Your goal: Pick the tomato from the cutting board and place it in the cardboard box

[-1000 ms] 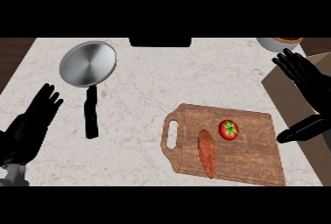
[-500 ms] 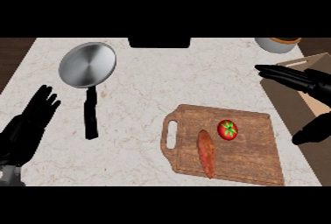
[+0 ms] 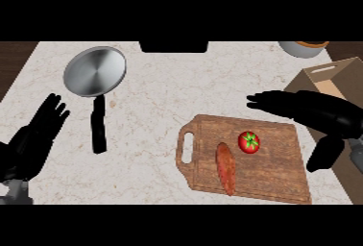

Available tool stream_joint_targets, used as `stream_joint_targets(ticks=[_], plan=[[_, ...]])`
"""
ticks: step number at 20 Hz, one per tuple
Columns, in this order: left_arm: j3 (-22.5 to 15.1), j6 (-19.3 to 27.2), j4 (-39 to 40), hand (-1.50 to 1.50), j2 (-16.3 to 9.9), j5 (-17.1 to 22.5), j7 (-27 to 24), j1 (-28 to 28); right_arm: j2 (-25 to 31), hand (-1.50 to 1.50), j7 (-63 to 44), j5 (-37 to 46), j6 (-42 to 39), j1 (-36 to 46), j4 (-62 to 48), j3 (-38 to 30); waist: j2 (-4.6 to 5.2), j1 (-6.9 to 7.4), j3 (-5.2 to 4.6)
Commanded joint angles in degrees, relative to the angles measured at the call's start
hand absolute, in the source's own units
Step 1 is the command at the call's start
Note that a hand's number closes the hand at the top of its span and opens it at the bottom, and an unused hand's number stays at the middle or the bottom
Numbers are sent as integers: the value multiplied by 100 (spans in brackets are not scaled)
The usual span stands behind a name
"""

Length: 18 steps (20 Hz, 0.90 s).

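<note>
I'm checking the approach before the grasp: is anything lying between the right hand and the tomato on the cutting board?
Nothing visible does. The right hand is open above the cutting board's far edge, and the tomato sits on bare wood just below its fingers. The long orange vegetable lies to the tomato's left, off that path.

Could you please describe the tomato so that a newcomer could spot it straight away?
Find the wooden cutting board at the counter's right. The tomato lies on its upper middle, round and red with a green star-shaped stem, unlike the long orange vegetable beside it.
</note>
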<state>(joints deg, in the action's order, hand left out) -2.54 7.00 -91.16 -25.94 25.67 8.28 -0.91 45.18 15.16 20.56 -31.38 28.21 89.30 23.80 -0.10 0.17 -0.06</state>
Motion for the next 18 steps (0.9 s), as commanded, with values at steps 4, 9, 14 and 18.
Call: stream_joint_targets(ticks=[4, 9, 14, 18], plan=[[84, -85, 116, 0, 245, -299, -67, 37, -507, -150, -550, 513, -637, 19, -166, -58, 10, 7, 4], [498, -494, -280, 0, -16, -72, 209, 325, -834, -150, -603, 1018, -784, -20, -286, -31, 8, 28, 5], [412, -243, -402, 0, 342, -405, 501, 82, -694, -150, 110, 1521, -804, -258, -544, -366, 10, 6, 7], [553, -581, -114, 0, 451, -441, 291, 30, -1058, -150, 308, 1941, -617, -385, -575, -329, 12, 2, 6]])
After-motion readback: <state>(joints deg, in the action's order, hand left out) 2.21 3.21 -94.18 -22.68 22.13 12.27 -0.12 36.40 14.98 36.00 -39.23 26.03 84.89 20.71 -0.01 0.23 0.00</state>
